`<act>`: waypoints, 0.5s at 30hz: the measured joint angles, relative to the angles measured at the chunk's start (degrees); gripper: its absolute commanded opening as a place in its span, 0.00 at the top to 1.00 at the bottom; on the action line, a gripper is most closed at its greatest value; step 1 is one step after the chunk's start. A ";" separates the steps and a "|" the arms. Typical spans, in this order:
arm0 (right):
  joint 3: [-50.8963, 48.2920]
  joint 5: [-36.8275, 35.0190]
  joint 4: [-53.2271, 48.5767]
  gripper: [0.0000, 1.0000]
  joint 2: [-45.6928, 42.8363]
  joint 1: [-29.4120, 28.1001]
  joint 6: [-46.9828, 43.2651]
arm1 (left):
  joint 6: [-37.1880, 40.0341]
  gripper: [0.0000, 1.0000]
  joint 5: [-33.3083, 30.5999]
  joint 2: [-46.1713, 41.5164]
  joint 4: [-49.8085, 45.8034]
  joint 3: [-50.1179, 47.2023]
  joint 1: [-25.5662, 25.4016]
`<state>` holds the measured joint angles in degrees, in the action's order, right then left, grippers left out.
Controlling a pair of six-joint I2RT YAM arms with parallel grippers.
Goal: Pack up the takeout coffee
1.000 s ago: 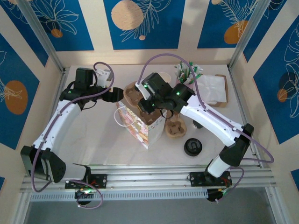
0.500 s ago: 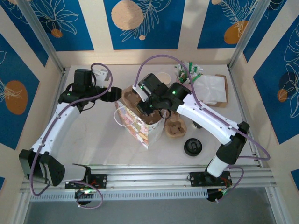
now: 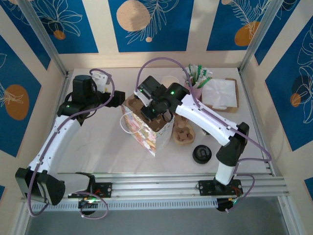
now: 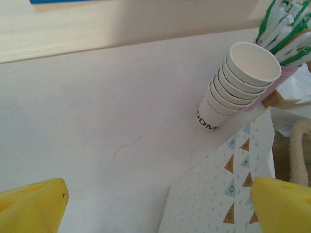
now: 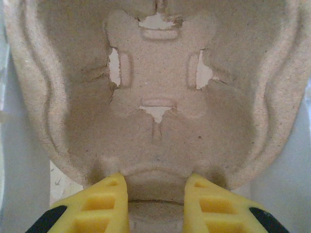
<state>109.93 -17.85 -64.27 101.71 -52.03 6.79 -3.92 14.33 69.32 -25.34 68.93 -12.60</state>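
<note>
Paper bag (image 3: pixel 146 134) stands open at mid-table. The right gripper (image 5: pixel 156 187) pinches the rim of a pulp tray (image 5: pixel 155 97) at the bag's mouth; its 2 visible pockets are empty, and it hides the bag's inside. A 2nd tray (image 3: pixel 184 135) lies at the bag's 3 o'clock. Lidless cups (image 4: pixel 243 82) stand stacked at 1 o'clock, beside straws (image 4: pixel 286 29) in a pink holder (image 4: pixel 270 86), cut off by the frame. The coffee (image 3: pixel 201 154) sits on the table at 4 o'clock, black lid up, cup wall unseen. The left gripper (image 4: pixel 155 208) is spread wide and empty at 10 o'clock.
</note>
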 measured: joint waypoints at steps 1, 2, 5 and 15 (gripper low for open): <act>0.39 0.00 -0.33 0.76 0.28 0.00 0.00 | 0.02 0.04 -0.07 -0.37 0.44 -0.24 0.02; 0.70 0.00 -0.59 0.76 0.52 0.00 0.00 | 0.04 0.03 -0.04 -0.72 0.81 -0.50 0.00; 0.92 0.02 -1.36 0.76 0.55 0.00 -0.02 | 0.02 0.04 -0.02 -1.64 1.81 -1.36 0.00; 1.36 -1.07 -1.99 0.76 0.55 -0.37 -0.87 | 0.37 0.15 3.82 0.72 -1.03 0.48 0.02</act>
<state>111.28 -18.92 -66.26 102.26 -52.40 5.91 -3.55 18.15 70.04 -26.37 69.41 -12.58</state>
